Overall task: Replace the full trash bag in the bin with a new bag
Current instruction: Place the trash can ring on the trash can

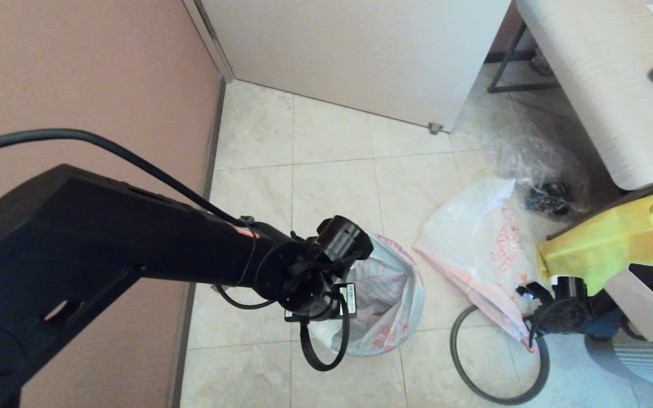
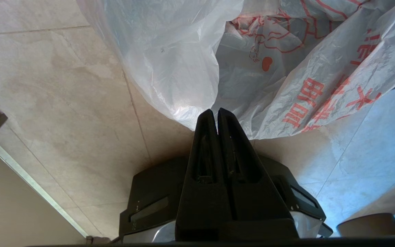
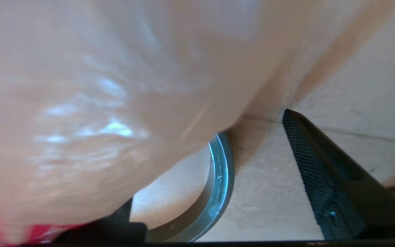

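Status: swap looks roughly two-thirds done. The full trash bag (image 1: 474, 255) is out of the bin and lies on the floor tiles to the right of it. The new bag (image 1: 386, 289) sits in the bin with its mouth open and nothing obvious inside. The bin itself is hidden under the film. Left gripper (image 2: 217, 111) is at the near edge of that bag, jaws shut tight, and the bag's edge runs into the tips, so I read it as pinching the rim. Right gripper (image 1: 530, 317) is low by the full bag's lower corner, jaws wide, holding nothing that I can make out; film hangs close over one side. The hoop (image 3: 223, 171) lies flat on the floor beside it, not on the bin. Left to do, in my judgement: spread the rim over the bin edge and fit the hoop.
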Controlling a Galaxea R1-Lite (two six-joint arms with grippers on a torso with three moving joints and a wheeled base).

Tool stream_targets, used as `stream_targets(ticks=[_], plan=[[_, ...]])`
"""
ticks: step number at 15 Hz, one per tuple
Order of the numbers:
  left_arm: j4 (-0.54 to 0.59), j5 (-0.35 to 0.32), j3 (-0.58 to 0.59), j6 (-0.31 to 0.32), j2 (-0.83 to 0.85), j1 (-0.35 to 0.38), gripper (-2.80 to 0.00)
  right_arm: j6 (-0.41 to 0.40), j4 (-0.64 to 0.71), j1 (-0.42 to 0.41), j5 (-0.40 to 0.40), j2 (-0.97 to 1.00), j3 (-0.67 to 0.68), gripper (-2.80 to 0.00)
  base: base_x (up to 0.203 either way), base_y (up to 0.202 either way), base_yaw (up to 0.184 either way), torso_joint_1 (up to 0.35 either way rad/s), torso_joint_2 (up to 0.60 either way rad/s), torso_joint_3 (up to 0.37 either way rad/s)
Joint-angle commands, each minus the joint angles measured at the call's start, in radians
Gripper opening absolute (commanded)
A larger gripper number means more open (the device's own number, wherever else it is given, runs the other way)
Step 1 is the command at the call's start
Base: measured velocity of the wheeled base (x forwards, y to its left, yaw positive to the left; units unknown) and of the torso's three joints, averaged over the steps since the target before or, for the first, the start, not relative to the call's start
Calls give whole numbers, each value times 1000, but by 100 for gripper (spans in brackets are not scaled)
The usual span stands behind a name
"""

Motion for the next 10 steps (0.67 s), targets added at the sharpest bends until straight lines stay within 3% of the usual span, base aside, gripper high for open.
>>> stream_targets(ticks=[1,7,10], plan=[[3,1,1,-4,3,-1,-280,-4,-1,-4,-2,37,-26,-280,0,0,0,0,0,0],[3,6,-1,-4,-7,4,-280,-7,-6,-5,-10,43,-8,-280,0,0,0,0,0,0],[4,9,0,-4,-50,3,-280,-20,-7,-12,-53,-39,128,-280,0,0,0,0,0,0]])
